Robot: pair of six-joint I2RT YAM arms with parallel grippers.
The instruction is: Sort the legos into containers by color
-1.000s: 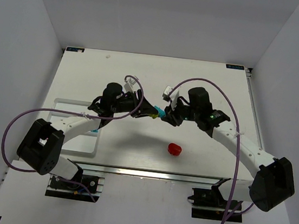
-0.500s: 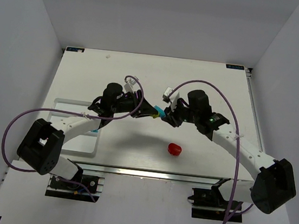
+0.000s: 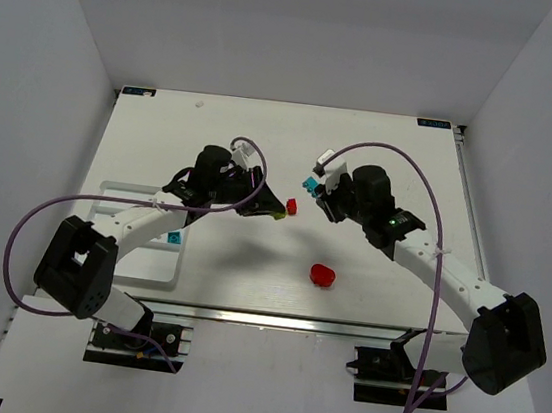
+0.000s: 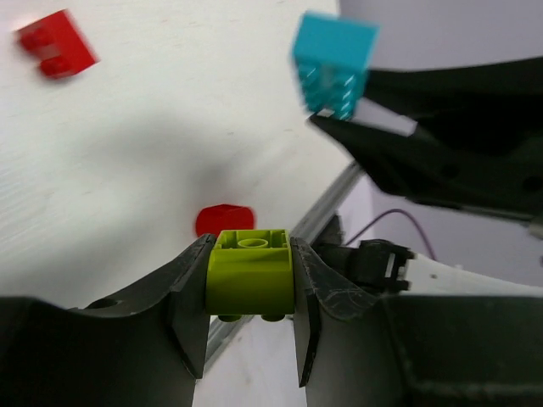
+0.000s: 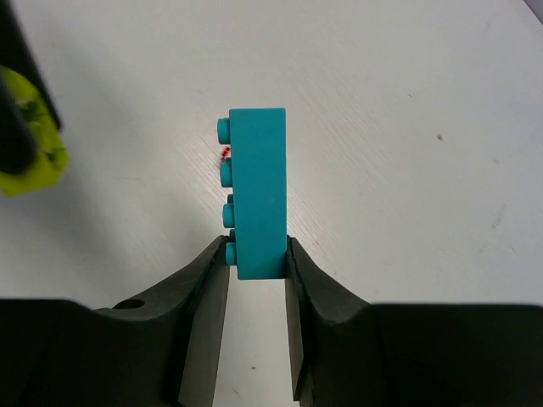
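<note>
Legos separated. Half a second ago, both claws pressed together mid-counter over one joined cyan and yellow-green clump; now drawn apart, one piece each.

Far left: tray, one cyan lego in tray already sitting in a compartment, unchanged.

Left claw: clamped on the yellow-green lego, raised off the counter, well right of the tray.

Between the claws: small red lego lying on the counter, not visible in the earlier view. Possibly freed in the split; cannot confirm.

Right claw: pinching the cyan lego by its lower end, brick on edge with studs to the left, lifted and pulled away up-right.

Nearer the bases: rounded red lego, untouched on the counter.

Judgement: splitting step done, so each colour can now go in separately. Yellow-green still over mid-counter, probably next in. Cyan well apart from the tray on the far arm; long reach or a hand-over likely needed. Both red pieces still to sort.
</note>
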